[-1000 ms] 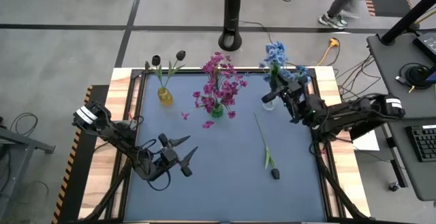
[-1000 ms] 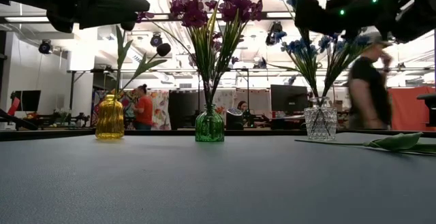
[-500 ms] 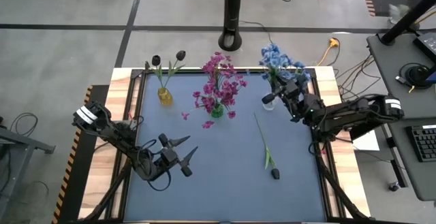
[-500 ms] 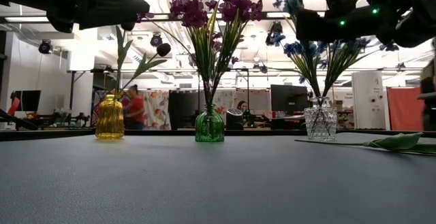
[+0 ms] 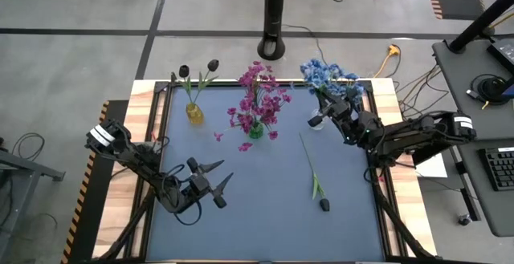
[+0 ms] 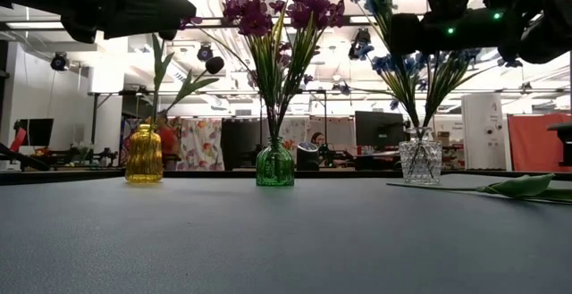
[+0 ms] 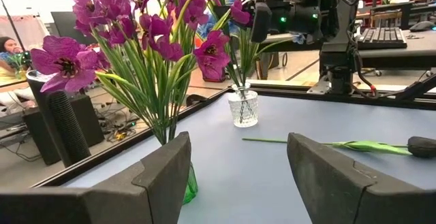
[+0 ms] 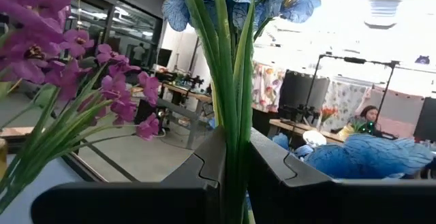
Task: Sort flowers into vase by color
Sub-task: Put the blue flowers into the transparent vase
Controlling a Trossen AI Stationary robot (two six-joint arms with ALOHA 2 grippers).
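Observation:
Blue flowers (image 5: 324,73) stand in a clear glass vase (image 6: 421,160) at the table's far right. My right gripper (image 5: 329,110) is above the vase, shut on a blue sprig's green stems (image 8: 231,115). Magenta flowers (image 5: 259,103) fill a green vase (image 6: 274,164). Two dark buds (image 5: 198,69) rise from a yellow vase (image 6: 144,155). One dark-budded flower (image 5: 315,176) lies flat on the mat. My left gripper (image 5: 222,184) hovers open at the near left, level, pointing toward the vases (image 7: 238,163). My right gripper pinches several thin green stems (image 8: 230,157) of a blue sprig between its two fingers, below the blooms. The fingers lie across the stems, coming from the table's right and slanting upward. The sprig stands nearly upright, and its stems run down into the clear vase's mouth (image 6: 420,135).
The three vases stand in a row along the far edge of the blue mat (image 5: 265,224). The lying flower's bud (image 5: 324,205) points toward the near right. Wooden borders (image 5: 389,136) frame the mat.
My right gripper has rolled at the wrist and sunk a little, staying shut on the stems. The blue sprig's blooms have swung toward the table's left, while the stems' lower ends stay at the clear vase.

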